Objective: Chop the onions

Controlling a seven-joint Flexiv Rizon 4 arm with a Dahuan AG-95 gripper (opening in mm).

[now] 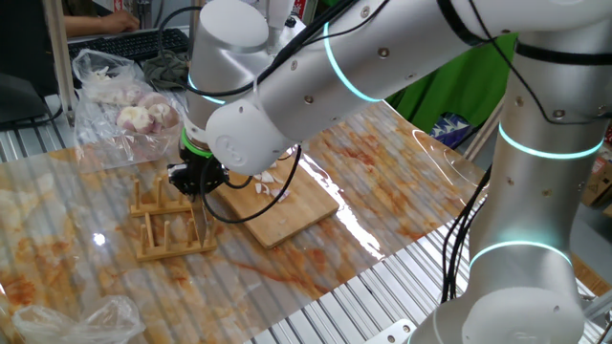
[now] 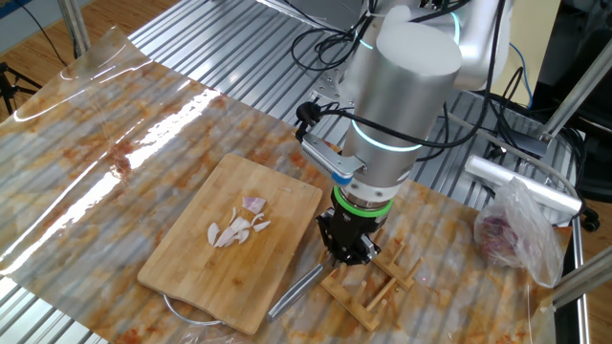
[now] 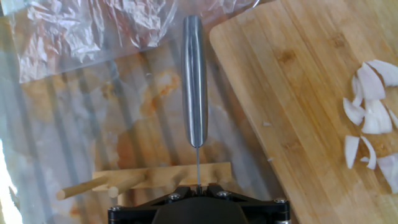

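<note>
Hovering over the wooden rack point(image 1: 170, 222), the gripper point(image 1: 198, 179) has its fingers closed on a knife. Across the table, the onions point(image 2: 239, 227) lie beside the gripper on the cutting board point(image 2: 191, 268). Hand view: knife point(image 3: 194, 81) straight ahead, onions right; gripper closed on the knife.

This looks like a robotics lab set up as a mock kitchen. The table point(image 2: 239, 57) is ribbed metal under a stained clear plastic sheet point(image 1: 382, 182), with a bamboo cutting board point(image 2: 206, 253) on it. Loose cables point(image 2: 325, 38) hang behind the big white robot arm point(image 1: 316, 86). A computer keyboard point(image 1: 124, 43) lies at the far edge.
</note>
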